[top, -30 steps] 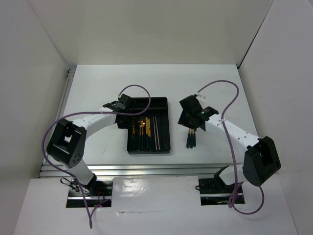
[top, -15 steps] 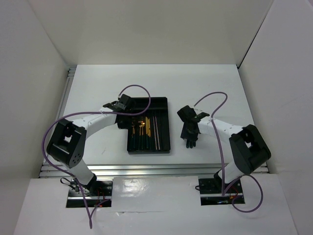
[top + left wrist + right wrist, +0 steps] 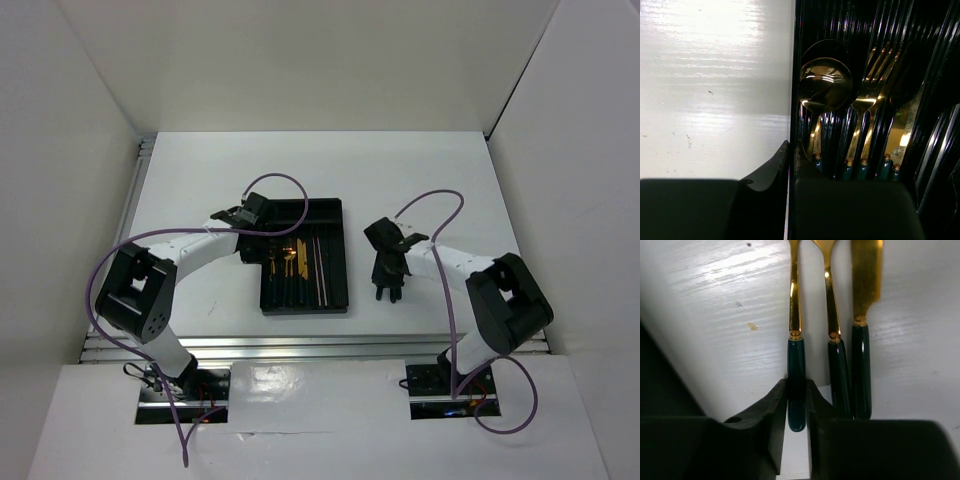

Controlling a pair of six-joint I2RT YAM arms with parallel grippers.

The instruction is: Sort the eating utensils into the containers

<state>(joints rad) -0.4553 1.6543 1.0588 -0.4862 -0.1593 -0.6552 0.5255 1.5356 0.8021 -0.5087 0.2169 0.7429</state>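
spoon (image 3: 825,85): polished gold metal, mirroring light
cutlery tray (image 3: 840,20): glossy black plastic, glinting
handle (image 3: 796,365): smooth dark green, shining

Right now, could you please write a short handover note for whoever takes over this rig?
Left end effector: shut on the tray's left wall.
Right end effector: shut on the green handle of the leftmost utensil of three lying side by side on the table, right of the tray.
Done: a spoon, forks and chopsticks lie in the tray's compartments.
Left: the gripped utensil, its neighbour and the knife must go into the tray.
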